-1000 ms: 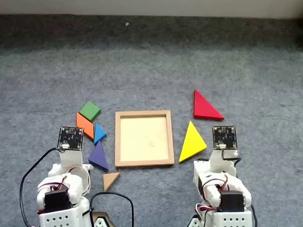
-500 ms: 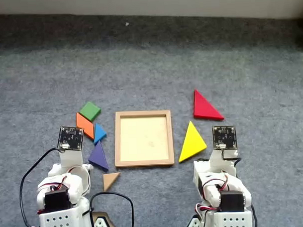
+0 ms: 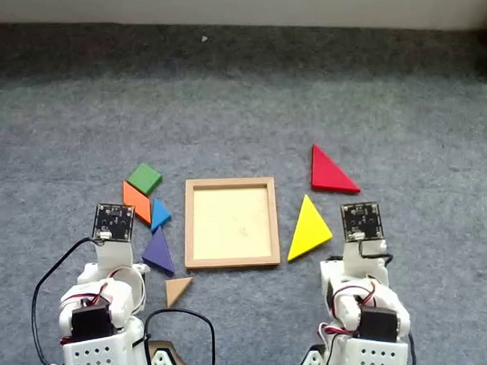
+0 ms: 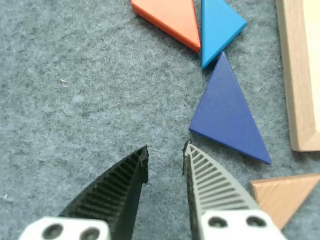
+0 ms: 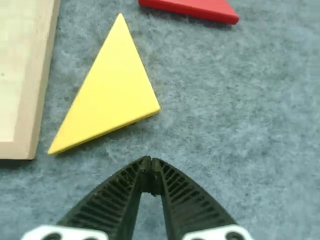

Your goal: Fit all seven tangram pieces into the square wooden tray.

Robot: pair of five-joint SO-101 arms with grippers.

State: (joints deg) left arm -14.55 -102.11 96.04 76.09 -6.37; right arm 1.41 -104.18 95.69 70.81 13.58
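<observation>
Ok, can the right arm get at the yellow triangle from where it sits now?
Probably yes. The yellow triangle lies flat on the carpet just ahead of the shut jaws of the right arm, with nothing between them. The jaws would have to open first.

Fuzzy grey felt-like cloth lies under everything. The square tray is pale, matt bare wood, as is one small triangle. The yellow triangle looks smooth and painted. The left gripper has ribbed plastic fingers.
</observation>
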